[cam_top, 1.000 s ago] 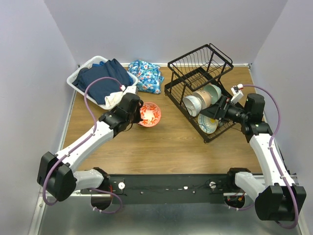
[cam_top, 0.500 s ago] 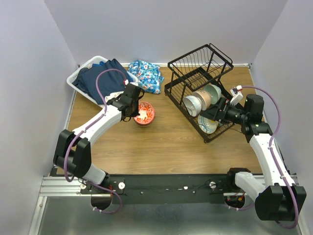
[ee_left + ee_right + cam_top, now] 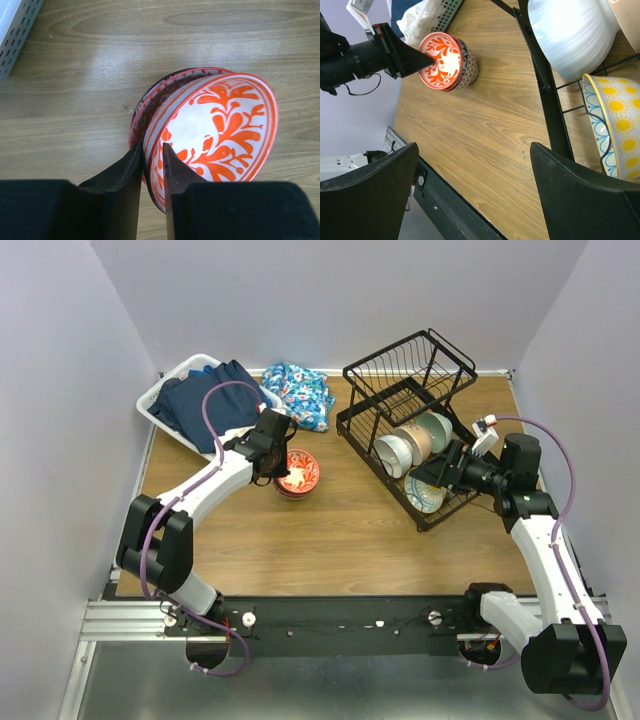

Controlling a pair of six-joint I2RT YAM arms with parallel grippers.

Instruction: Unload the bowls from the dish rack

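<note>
A red-orange floral bowl [image 3: 225, 125] rests tilted inside a dark patterned bowl [image 3: 150, 102] on the table, left of the dish rack [image 3: 400, 370]. My left gripper [image 3: 151, 145] straddles the floral bowl's near rim, with both fingers close against the wall. The same stack [image 3: 440, 60] shows far off in the right wrist view. In the rack lie a white bowl [image 3: 570, 35], a yellow bowl with a teal rim [image 3: 615, 130], a tan bowl [image 3: 418, 440] and a mint green one [image 3: 437, 427]. My right gripper [image 3: 474, 150] hangs wide open beside the rack's front, holding nothing.
A white laundry basket [image 3: 197, 362] with dark blue clothes stands at the back left, its corner [image 3: 17, 30] just beside the bowl stack. A floral cloth [image 3: 298, 392] lies between basket and rack. The rack's black frame bar [image 3: 545, 85] crosses right by my right fingers.
My left arm brought the floral bowl down into the patterned bowl. The right arm has not moved.
</note>
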